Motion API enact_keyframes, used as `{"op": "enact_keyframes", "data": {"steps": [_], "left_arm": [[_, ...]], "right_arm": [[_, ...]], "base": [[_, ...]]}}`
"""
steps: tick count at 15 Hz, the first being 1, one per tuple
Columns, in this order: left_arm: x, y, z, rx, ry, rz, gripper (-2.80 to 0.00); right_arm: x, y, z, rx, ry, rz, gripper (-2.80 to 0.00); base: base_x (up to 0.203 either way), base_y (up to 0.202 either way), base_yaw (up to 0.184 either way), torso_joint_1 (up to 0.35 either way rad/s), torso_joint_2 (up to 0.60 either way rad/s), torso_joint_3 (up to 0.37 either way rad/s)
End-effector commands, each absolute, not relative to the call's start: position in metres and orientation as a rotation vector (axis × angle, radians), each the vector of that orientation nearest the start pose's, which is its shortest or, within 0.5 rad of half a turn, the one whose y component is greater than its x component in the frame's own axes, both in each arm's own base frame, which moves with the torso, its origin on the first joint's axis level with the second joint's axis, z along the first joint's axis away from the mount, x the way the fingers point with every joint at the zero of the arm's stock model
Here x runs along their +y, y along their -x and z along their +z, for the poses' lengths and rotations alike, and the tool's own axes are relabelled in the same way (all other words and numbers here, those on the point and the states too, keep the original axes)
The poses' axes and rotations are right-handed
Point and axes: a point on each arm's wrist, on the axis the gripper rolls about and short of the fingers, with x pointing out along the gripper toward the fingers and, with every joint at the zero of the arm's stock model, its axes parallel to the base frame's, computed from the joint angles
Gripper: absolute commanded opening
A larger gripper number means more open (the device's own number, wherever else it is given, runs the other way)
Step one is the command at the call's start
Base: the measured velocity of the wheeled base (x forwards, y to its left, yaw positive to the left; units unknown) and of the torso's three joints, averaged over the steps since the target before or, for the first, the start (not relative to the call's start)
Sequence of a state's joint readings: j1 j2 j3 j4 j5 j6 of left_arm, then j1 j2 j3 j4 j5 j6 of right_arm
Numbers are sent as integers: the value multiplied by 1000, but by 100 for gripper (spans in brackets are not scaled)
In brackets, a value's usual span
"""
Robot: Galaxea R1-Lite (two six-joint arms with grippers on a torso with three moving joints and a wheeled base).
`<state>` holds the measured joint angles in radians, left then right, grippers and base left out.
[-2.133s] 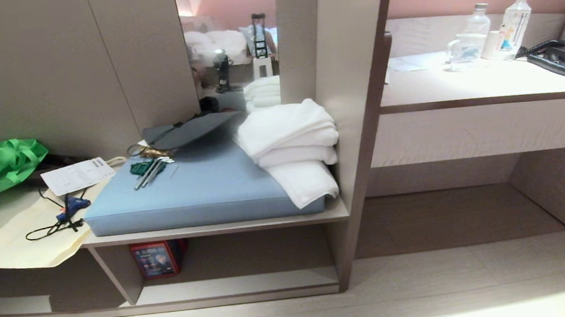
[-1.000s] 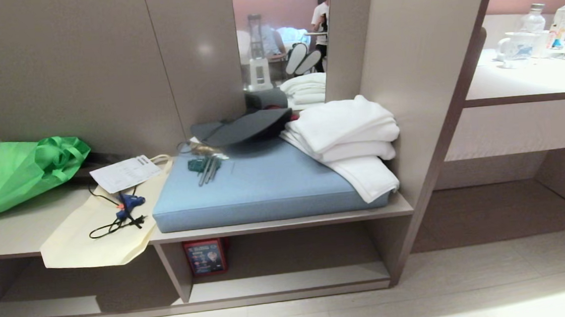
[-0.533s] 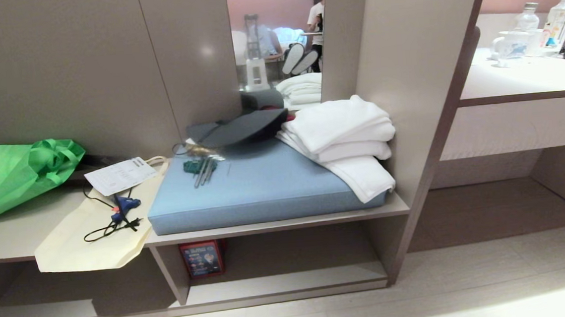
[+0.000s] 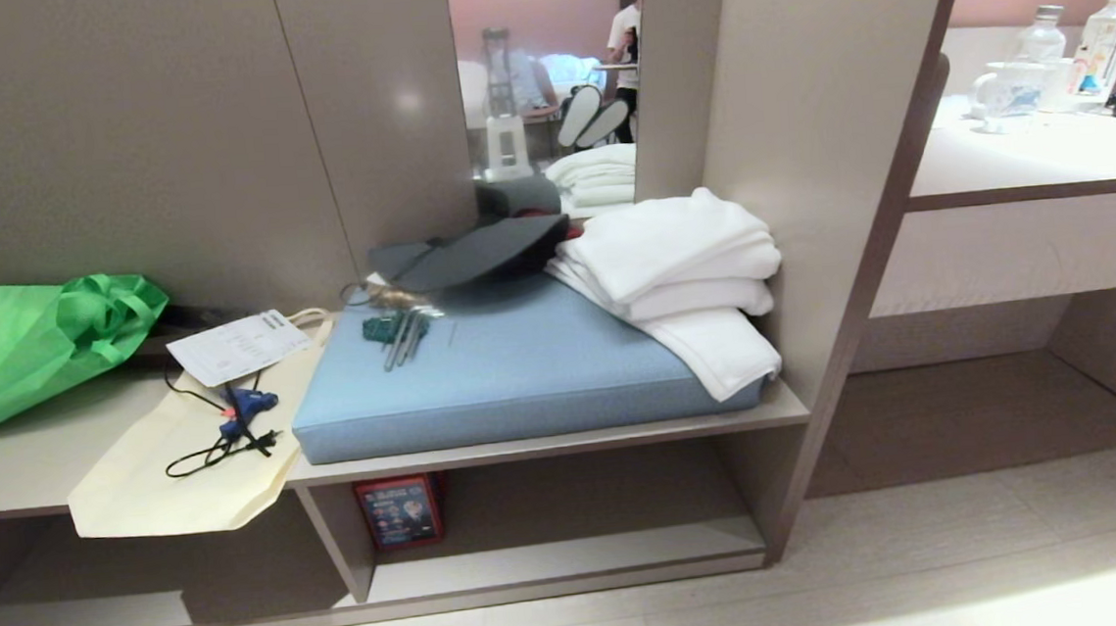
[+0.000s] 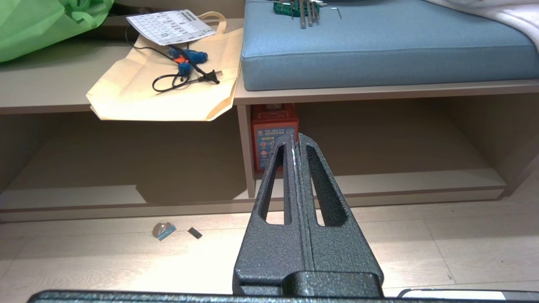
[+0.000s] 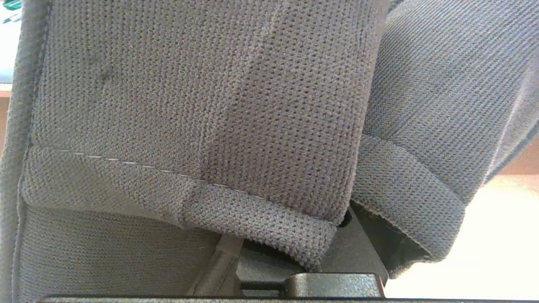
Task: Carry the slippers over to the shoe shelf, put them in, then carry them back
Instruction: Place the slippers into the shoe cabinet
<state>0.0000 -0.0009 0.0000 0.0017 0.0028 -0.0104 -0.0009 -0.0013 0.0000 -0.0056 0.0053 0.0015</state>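
Taupe shoe shelf [image 4: 556,559] faced robot; right gripper [image 6: 269,235] fingers clamped slippers [image 6: 202,105] for carrying, left gripper [image 5: 294,141] fingers closed, idle.

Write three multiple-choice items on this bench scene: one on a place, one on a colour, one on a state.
1. Where does the red box stand?
A. on the blue cushion
B. in the open compartment under the bench top
C. on the desk counter

2. What colour is the bag at the bench's left end?
A. green
B. red
C. black

3. How are the left gripper fingers?
A. spread wide
B. closed on a cable
C. pressed together, holding nothing

Key: 1 B, the box sits beside the divider below the blue cushion. 2 A, its fabric is bright green. 3 C, the left wrist view shows no gap between the fingers and nothing in them.
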Motion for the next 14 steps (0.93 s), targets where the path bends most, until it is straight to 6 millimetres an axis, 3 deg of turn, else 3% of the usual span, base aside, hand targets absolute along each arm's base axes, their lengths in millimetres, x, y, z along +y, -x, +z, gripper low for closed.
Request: {"op": "enact_keyframes", "data": {"steps": [1,3,8,14], "left_arm": [[0,23,75,2,11,3,-280],[0,23,75,2,11,3,-280],[0,23,75,2,11,5,-280],[0,23,76,2,9,5,-280]], "right_arm": [[0,23,76,-7,-2,6,-280],[0,23,76,-6,-3,5,-280],[0,23,76,-8,-2,6,-280],[0,23,76,-7,-3,5,-280]], "base": [[0,0,0,0,0,0],[0,0,0,0,0,0],[-157,0,1,3,3,1],[0,0,0,0,1,-5]]}}
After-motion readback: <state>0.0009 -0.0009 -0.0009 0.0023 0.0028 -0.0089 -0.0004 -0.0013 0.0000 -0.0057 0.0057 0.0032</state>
